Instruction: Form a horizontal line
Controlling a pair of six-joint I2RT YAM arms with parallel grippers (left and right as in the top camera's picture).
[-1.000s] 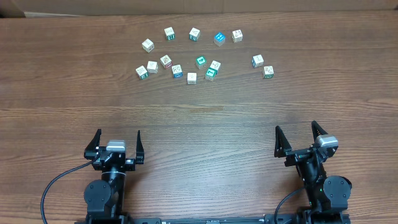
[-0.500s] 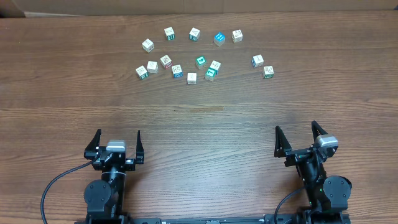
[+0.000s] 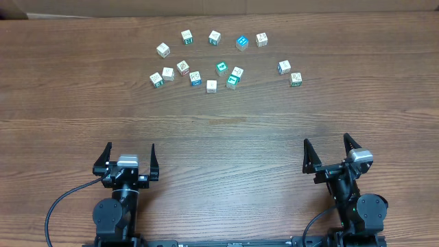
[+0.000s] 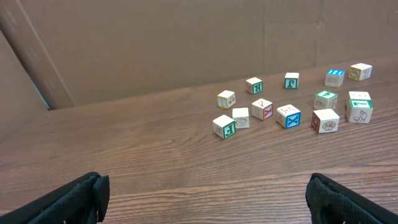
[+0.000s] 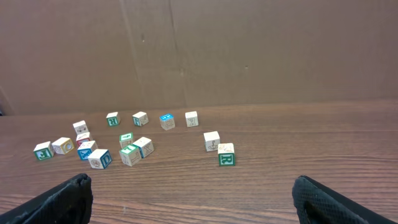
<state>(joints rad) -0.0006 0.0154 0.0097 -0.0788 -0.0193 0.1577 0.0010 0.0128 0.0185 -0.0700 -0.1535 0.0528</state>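
Nothing's moved since prior frame. L claw [image 3: 130, 147] & R claw [image 3: 326, 139] sit at near edge of bench [image 3: 219, 137], both spread wide, holding nothing. Cubes [image 3: 221, 67] lie scattered at far side, mostly apart, no line formed yet. Overhead shows whole spread. L wrist view cuts off the rightmost two. R wrist view catches both, incl. R cube [image 5: 226, 154] w/ green face, plus cardboard wall [image 5: 249, 50] behind.
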